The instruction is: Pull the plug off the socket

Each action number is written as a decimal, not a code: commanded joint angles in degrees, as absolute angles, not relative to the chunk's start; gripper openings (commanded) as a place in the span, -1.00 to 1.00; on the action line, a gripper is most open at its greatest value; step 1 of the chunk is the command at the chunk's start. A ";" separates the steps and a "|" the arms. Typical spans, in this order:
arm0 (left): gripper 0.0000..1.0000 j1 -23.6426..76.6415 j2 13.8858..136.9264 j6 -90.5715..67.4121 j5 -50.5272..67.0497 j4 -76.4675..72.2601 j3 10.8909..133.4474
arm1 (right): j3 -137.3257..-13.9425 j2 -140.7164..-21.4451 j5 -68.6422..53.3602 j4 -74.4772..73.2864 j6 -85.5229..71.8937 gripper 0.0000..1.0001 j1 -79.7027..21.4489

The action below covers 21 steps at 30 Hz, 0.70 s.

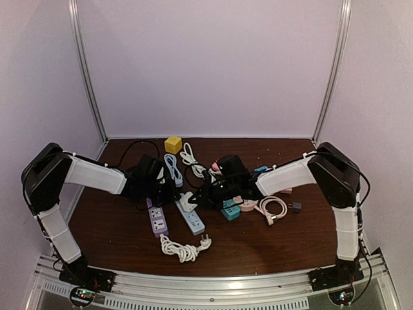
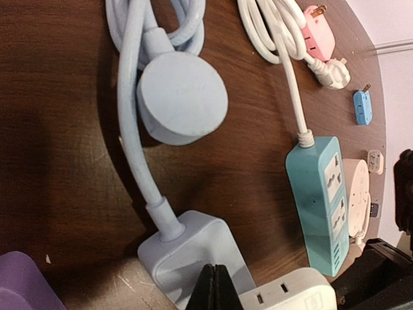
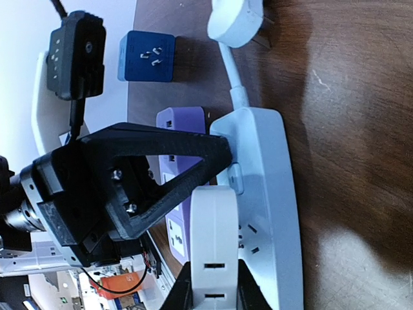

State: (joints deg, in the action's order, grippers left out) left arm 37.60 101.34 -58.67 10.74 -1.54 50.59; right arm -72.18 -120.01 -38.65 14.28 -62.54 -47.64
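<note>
A pale blue power strip (image 1: 191, 220) lies mid-table; it also shows in the left wrist view (image 2: 193, 255) and the right wrist view (image 3: 268, 194). A white plug block (image 3: 215, 226) stands at its socket face, with a thin gap and what look like short pins between them. My right gripper (image 3: 215, 287) is shut on this plug (image 1: 187, 201), one finger on each side. My left gripper (image 2: 216, 284) is shut with nothing between its fingers, its tips on the cable end of the strip. Its black fingers (image 3: 161, 171) show in the right wrist view.
A purple strip (image 1: 158, 221) lies left of the pale blue one and a teal strip (image 2: 322, 200) to its right. A coiled white cable (image 1: 184, 247) lies in front. A yellow cube (image 1: 173, 144), a pink adapter (image 2: 317, 32), a blue adapter (image 3: 147, 57) and more cables lie around.
</note>
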 commanded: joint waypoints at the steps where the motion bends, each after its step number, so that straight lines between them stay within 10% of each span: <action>1: -1.00 38.14 106.61 -59.06 8.79 12.65 47.49 | -77.05 -115.66 -31.94 6.76 -53.71 -1.00 -47.81; 21: -1.00 38.74 103.90 -54.28 10.74 14.25 56.26 | -69.49 -107.24 -29.92 5.46 -50.47 -1.00 -43.71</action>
